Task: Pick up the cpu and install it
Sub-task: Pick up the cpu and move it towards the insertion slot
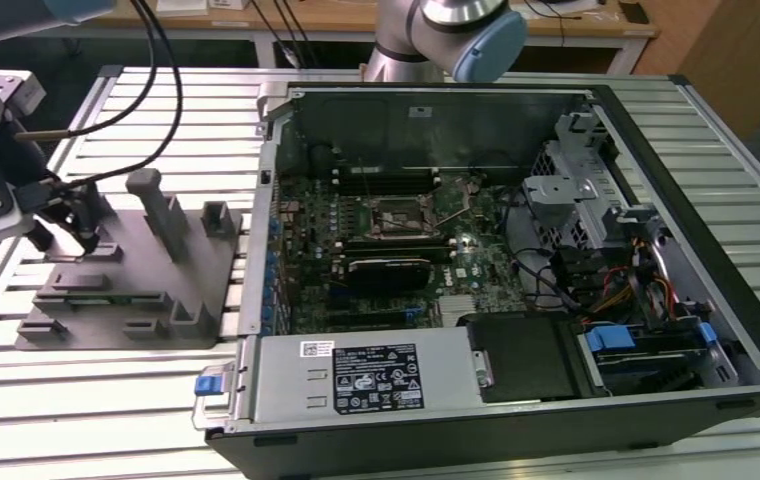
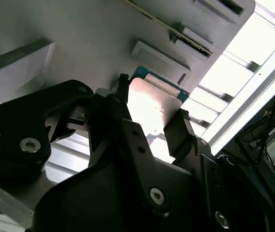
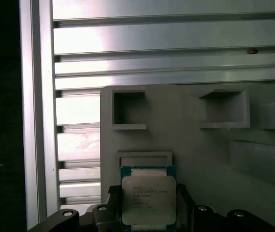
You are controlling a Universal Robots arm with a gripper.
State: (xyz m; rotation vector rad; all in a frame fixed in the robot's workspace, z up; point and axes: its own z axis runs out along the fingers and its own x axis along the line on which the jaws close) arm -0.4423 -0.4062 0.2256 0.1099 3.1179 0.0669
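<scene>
The cpu (image 3: 148, 198), a small square chip with a silvery top and a green edge, lies at the grey stepped block (image 3: 205, 150) just below a raised lip. My gripper (image 3: 148, 209) straddles it, one dark finger against each of two opposite edges. In the second wrist view the cpu (image 2: 152, 108) shines between the fingers (image 2: 180, 126) of the gripper (image 2: 152, 100), and both pads appear to touch it. In the exterior view the gripper (image 1: 71, 245) points down onto the grey block (image 1: 153, 270) at the exterior view's left. The dark socket (image 1: 398, 213) sits on the motherboard inside the open computer case (image 1: 647, 150).
Upright posts (image 1: 153, 195) rise from the block just to the exterior view's right of the gripper. The case's metal side wall (image 1: 263, 200) stands between block and motherboard. A drive cage and cables (image 1: 607, 250) crowd the case's right side. Slatted aluminium tabletop (image 1: 73, 400) surrounds everything.
</scene>
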